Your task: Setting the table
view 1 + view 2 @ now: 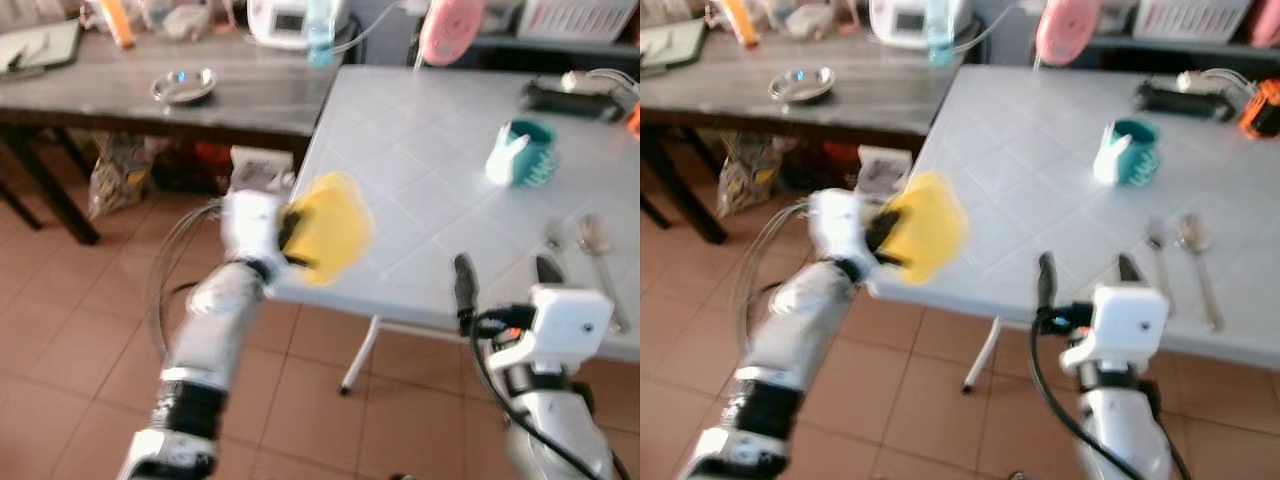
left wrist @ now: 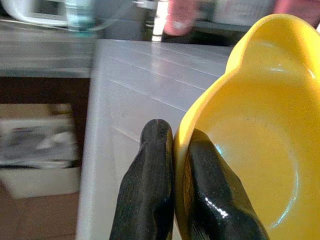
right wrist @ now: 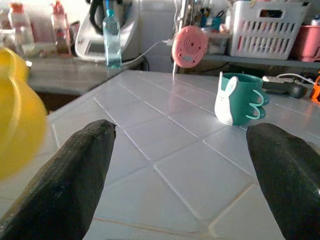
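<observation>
Left hand (image 2: pixel 172 165) pinching blurred yellow bowl (image 1: pixel 330 228) rim, right hand (image 1: pixel 500 280) spread, empty

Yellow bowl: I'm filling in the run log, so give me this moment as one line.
left gripper: shut on yellow bowl rim, over white table corner | right gripper: open, empty | on table: green mug, spoon

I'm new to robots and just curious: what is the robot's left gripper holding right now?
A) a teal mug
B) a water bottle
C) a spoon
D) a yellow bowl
D: the left gripper has its black fingers pinched on the rim of the yellow bowl at the corner of the white table.
</observation>
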`<state>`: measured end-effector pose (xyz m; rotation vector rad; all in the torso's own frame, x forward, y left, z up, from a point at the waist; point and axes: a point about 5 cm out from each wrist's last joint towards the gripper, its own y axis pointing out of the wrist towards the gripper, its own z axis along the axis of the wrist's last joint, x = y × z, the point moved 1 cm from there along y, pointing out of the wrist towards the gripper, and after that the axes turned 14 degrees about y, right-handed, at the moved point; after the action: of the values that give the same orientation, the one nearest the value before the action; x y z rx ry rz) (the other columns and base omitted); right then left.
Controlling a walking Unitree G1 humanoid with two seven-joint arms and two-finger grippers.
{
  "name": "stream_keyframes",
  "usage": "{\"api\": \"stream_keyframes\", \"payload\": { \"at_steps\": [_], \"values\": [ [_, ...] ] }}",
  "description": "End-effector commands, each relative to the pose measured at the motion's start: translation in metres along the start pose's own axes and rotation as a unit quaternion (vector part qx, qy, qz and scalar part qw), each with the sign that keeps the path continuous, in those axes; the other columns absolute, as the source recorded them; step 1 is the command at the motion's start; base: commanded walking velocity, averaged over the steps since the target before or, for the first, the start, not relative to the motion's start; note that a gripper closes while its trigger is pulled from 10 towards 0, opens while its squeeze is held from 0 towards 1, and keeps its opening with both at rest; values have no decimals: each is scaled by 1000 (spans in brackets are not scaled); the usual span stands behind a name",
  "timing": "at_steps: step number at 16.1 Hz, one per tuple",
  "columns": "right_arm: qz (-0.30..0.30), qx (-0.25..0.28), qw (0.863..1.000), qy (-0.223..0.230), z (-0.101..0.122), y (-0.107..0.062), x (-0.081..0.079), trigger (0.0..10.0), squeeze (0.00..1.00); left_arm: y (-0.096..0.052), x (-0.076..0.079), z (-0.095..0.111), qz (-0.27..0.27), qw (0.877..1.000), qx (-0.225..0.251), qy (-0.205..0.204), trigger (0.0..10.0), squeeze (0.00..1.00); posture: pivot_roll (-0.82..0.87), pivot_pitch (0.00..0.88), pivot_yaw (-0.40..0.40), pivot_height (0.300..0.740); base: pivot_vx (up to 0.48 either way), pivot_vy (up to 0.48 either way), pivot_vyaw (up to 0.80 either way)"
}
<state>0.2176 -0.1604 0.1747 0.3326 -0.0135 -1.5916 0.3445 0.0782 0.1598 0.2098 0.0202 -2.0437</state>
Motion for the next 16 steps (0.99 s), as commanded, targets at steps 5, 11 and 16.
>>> {"api": "stream_keyframes", "payload": {
  "at_steps": [5, 11, 16],
  "values": [
    [5, 2, 1000, 8, 0, 0, -5, 10000, 0, -5, -14, -1, 17, 1000, -5, 14, 10000, 0, 71, 118, 56, 740, 0, 458, 0],
    [4, 3, 1000, 9, -1, -1, -6, 10000, 0, -5, -11, -1, 14, 1000, -6, 14, 10000, 0, 72, 120, 57, 740, 0, 459, 0],
    [3, 3, 1000, 9, -2, -1, -5, 10000, 0, -5, -10, -2, 14, 1000, -8, 13, 10000, 0, 76, 117, 56, 740, 0, 463, 0]
  ]
}}
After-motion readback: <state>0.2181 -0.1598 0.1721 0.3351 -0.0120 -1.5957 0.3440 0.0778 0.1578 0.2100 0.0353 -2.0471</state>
